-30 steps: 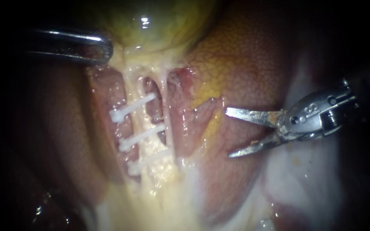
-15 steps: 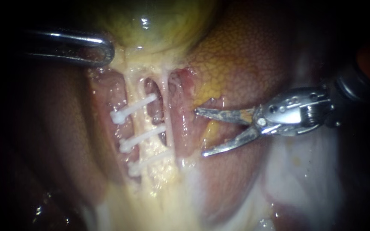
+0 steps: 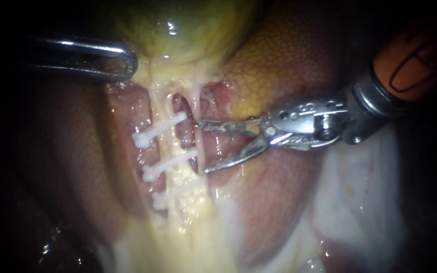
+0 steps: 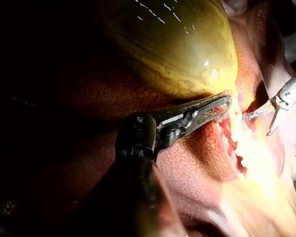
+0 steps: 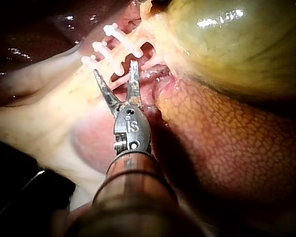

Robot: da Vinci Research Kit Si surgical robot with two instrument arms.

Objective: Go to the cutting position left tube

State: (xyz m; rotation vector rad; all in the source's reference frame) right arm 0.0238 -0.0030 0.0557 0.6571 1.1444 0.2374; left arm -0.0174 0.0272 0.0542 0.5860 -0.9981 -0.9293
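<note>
Steel-bladed right instrument (image 3: 202, 146): blades spread, tips near the pale yellow left tube (image 3: 167, 146), which carries three white plastic clips (image 3: 160, 126) below the yellow-green gallbladder (image 3: 188, 30). Slender steel left instrument (image 3: 129, 61): jaws clenched on the gallbladder's neck.

Colours and patterns, all three views.
Noted: gallbladder (image 3: 178, 30) yellow-green and glossy, with fine darker veining; liver (image 3: 289, 60) red-brown, netted with a pale mosaic, stained yellow beside the gallbladder; left tube (image 3: 170, 141) cream-yellow and grainy; three clips (image 3: 158, 127) plain white; right instrument (image 3: 201, 146) silver, blades smeared brown, copper-orange collar on the shaft; left instrument (image 3: 127, 60) dark polished steel.
</note>
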